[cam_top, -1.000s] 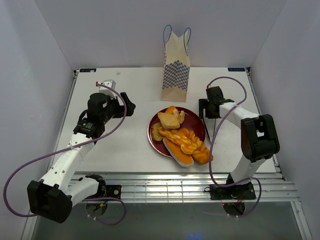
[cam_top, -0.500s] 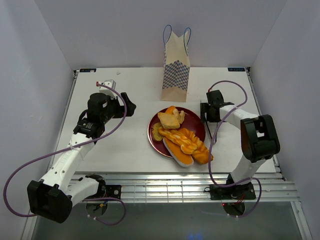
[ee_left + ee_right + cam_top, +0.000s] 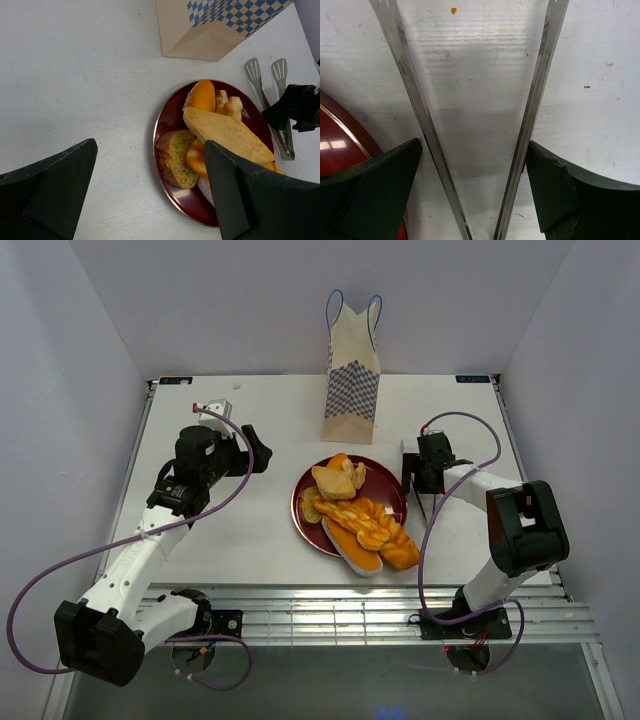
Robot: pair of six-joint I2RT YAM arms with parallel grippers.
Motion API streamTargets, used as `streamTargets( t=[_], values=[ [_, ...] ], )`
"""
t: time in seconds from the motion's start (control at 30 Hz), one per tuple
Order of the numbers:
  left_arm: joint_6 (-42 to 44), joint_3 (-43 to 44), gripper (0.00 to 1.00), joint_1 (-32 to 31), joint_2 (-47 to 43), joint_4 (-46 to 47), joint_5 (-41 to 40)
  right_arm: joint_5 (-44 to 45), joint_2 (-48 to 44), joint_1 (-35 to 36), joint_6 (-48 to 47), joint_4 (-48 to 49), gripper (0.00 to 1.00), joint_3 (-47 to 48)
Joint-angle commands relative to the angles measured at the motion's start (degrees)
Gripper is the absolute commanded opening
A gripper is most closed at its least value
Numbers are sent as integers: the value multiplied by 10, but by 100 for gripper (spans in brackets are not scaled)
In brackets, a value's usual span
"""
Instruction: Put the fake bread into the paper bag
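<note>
Top external view puts the fake bread [image 3: 362, 522] heaped on a dark red plate [image 3: 392, 490]. The paper bag [image 3: 352, 380] stands upright beyond it. My left jaws hang well off to the plate's left. My right jaws sit low just to its right, over metal tongs [image 3: 424, 502] lying on the counter [image 3: 250, 540].

Left wrist view shows my left jaws spread wide, holding nothing. Ahead of them and to the right I see a cut slice [image 3: 175, 157], a long flat piece [image 3: 225, 132] and an orange roll [image 3: 202, 95]. The bag's checkered foot is farther ahead. The pieces shine, so I judge them light, stiff and slick. I would take each across its narrow middle, not by a tapering end. The bag looks thin and easy to tip.

Right wrist view shows my right jaws gaping, one finger on each side of the tongs' two arms, which run forward between them. I judge nothing is clamped yet. The plate's rim [image 3: 335, 135] lies just left of these jaws.
</note>
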Motion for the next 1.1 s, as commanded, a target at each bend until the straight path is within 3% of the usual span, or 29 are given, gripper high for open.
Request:
streamTargets(
  t=[0.0,0.47,0.6,0.73,1.07],
  values=[
    [1,14,98,0,-3,10,7,-19,-6,3,8,20,90,-15],
    [-1,14,98,-1,-1,10,10,-54,-22,-35,8,61,94,-64],
    [-1,14,98,0,0,11,11,-60,-19,-36,5,62,100,-63],
    [-1,13,98,0,1,10,11,-67,-21,-35,6,59,87,-63],
    [-1,13,98,-1,3,11,14,-55,-8,-35,-6,44,79,-43]
  ],
)
